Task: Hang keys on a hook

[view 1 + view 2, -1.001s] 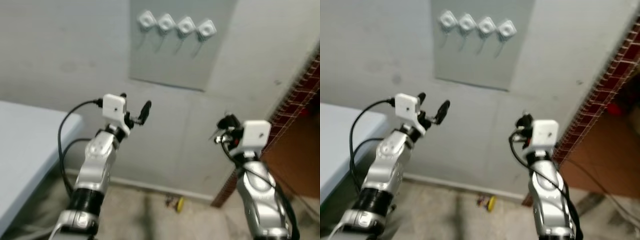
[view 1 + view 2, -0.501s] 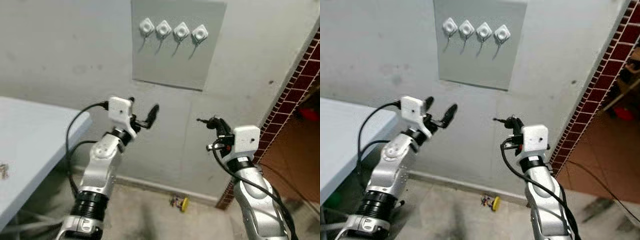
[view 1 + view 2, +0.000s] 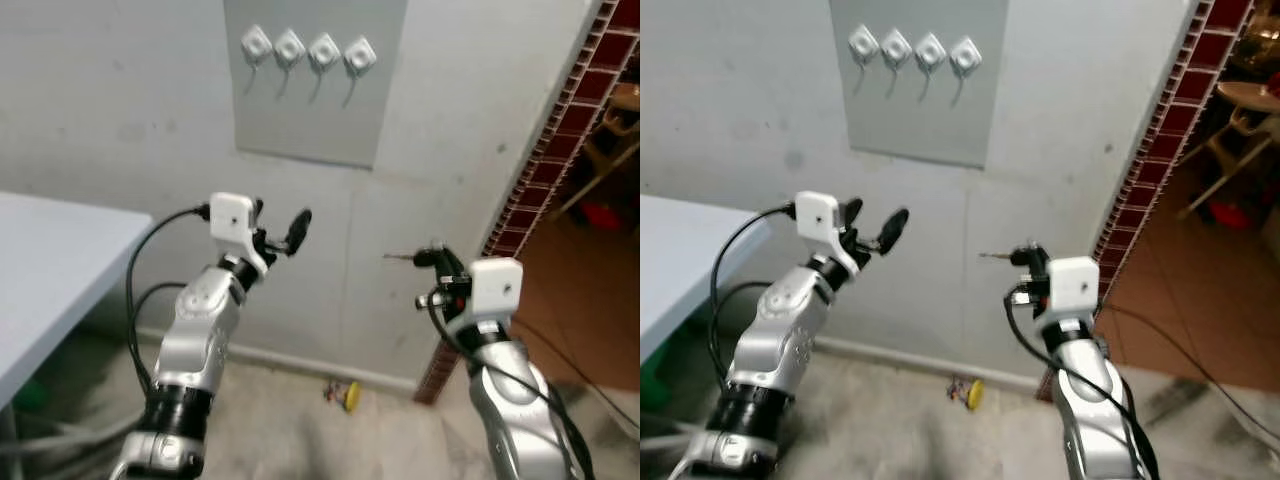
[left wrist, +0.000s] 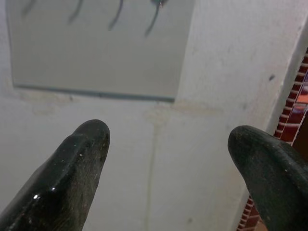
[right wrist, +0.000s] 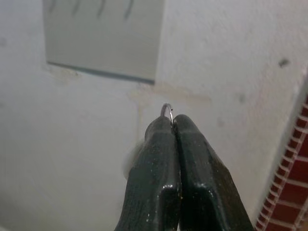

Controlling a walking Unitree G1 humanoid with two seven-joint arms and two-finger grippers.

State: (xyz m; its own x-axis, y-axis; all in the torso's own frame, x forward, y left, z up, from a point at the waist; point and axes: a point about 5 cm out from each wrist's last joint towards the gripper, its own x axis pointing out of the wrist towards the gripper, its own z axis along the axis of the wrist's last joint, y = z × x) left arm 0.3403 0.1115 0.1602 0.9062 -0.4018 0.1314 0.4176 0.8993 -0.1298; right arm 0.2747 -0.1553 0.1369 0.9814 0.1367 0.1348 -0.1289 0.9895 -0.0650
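Note:
Four white hooks (image 3: 305,48) sit in a row on a grey panel (image 3: 310,120) high on the wall. My right gripper (image 3: 432,258) is raised in front of the wall, below and to the right of the panel. It is shut on the keys: a thin key (image 3: 398,257) juts out to the left, and the key ring (image 5: 166,109) peeks above the pressed fingertips (image 5: 163,130). My left gripper (image 3: 280,222) is open and holds nothing, level with the right one and below the panel's lower edge (image 4: 96,91).
A pale table (image 3: 50,260) stands at the left. A red tiled wall edge (image 3: 545,160) runs down the right, with a chair (image 3: 610,150) in the room beyond. A small yellow object (image 3: 347,394) lies on the floor by the wall.
The whole picture has shifted, so the camera moved; the panel now sits further left. The right gripper stays shut on the keys, the key now pointing left. The left gripper stays open.

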